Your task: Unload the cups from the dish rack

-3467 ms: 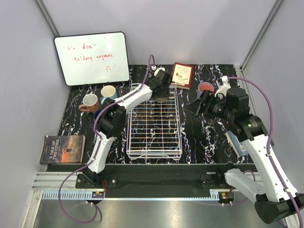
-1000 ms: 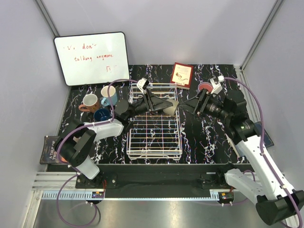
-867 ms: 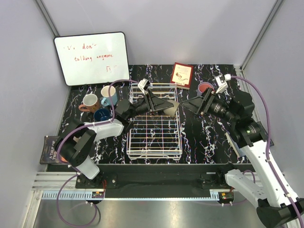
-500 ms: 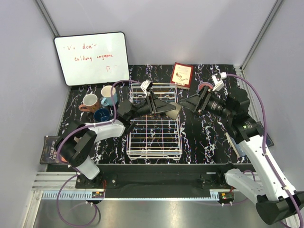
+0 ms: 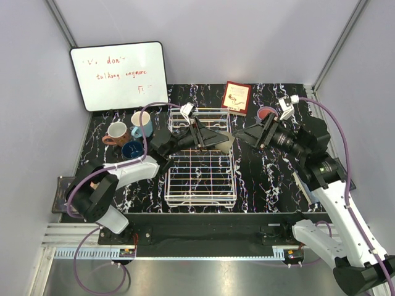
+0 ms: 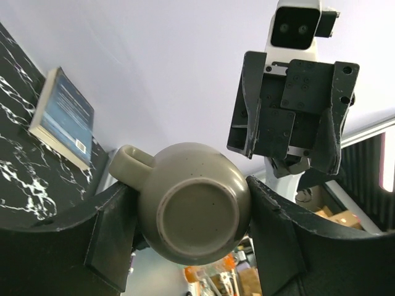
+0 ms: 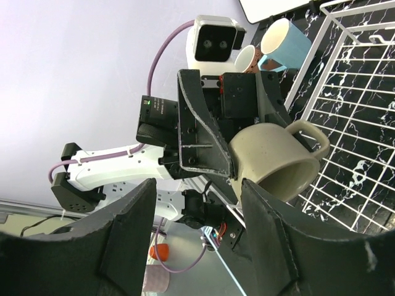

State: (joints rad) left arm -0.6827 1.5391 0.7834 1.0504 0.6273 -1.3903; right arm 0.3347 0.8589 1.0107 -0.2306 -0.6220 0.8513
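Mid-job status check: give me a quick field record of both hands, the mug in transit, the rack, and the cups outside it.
left hand: shut on the grey-beige ceramic mug
mug pose: on its side in the air, above the far right part of the rack, mouth toward the right hand
right hand: open, facing the mug, not touching it
white wire dish rack: no cup seen in the part that shows
outside, left of the rack: salmon mug, light blue mug, dark blue cup

Matt, speckled ceramic: grey-beige mug [image 6: 194, 216]; white coated wire: dish rack [image 5: 201, 185].
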